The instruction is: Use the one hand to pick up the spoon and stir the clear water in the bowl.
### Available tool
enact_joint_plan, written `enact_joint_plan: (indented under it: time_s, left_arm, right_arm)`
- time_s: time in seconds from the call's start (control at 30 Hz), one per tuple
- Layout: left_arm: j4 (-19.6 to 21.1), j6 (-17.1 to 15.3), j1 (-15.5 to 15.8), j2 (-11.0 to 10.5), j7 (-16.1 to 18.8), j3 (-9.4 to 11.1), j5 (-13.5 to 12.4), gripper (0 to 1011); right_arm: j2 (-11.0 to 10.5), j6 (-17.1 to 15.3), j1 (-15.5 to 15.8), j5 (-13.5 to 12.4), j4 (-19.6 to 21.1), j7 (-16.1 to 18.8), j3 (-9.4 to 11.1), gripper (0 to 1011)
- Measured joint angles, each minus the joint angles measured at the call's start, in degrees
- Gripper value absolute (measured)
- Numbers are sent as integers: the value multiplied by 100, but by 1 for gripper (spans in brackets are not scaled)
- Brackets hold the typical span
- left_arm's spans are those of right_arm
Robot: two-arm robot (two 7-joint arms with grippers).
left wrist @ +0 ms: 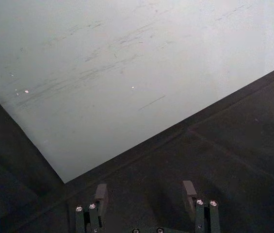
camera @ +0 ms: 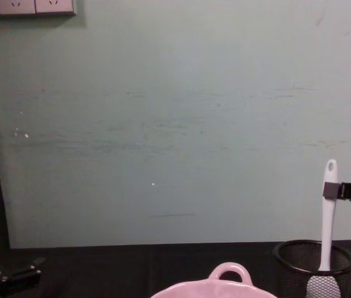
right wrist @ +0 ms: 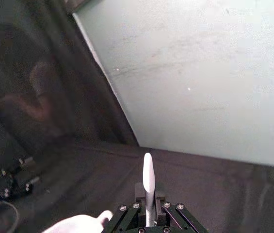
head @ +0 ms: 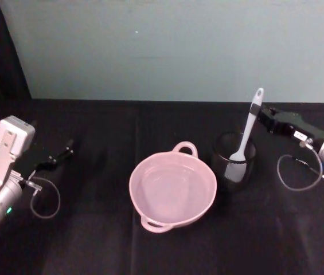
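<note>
The white spoon [head: 246, 133] stands upright in a black mesh cup [head: 234, 166], blade down and handle end above the rim. My right gripper [head: 261, 112] reaches in from the right and is shut on the spoon's handle near its top; the chest view shows the right gripper [camera: 332, 190] on the spoon [camera: 328, 230], and the right wrist view shows the spoon [right wrist: 148, 174] between the fingers of the right gripper [right wrist: 148, 193]. The pale pink bowl [head: 150, 172] sits left of the cup. My left gripper [head: 64, 152] rests open at the far left, nothing between its fingers [left wrist: 101, 192].
A black cloth covers the table up to a pale green wall [head: 173, 46] close behind the cup. Cables loop beside each wrist [head: 293, 172]. The bowl's loop handle [camera: 230, 272] shows at the chest view's lower edge.
</note>
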State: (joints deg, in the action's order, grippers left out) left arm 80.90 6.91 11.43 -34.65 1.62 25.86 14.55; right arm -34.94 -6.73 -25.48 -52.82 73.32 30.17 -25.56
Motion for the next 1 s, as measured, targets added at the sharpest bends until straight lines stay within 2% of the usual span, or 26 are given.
enact_joint_plan:
  time_s: [0.03,0.1,0.2,0.3,0.7,0.9,1.0]
  left_arm:
    - [0,0,0,0,0,0,0,1005]
    - [0,0,0,0,0,0,0,1005]
    - [0,0,0,0,0,0,0,1005]
    - [0,0,0,0,0,0,0,1005]
    - [0,0,0,0,0,0,0,1005]
    - [0,0,0,0,0,0,0,1005]
    - [0,0,0,0,0,0,0,1005]
  right_arm:
    - [0,0,0,0,0,0,0,110]
    - [-102,172,93,246,271,-93,-6,109]
    - [-203,308,213,437,589,-174,22,110]
    - [-279,392,331,522,889,-212,101,110]
    - [-483,559,643,698,1814,-248,472,110]
    - [-512,498,694,747,2010,-255,593,109]
    - [-510,496,692,747,1996,-256,590,110]
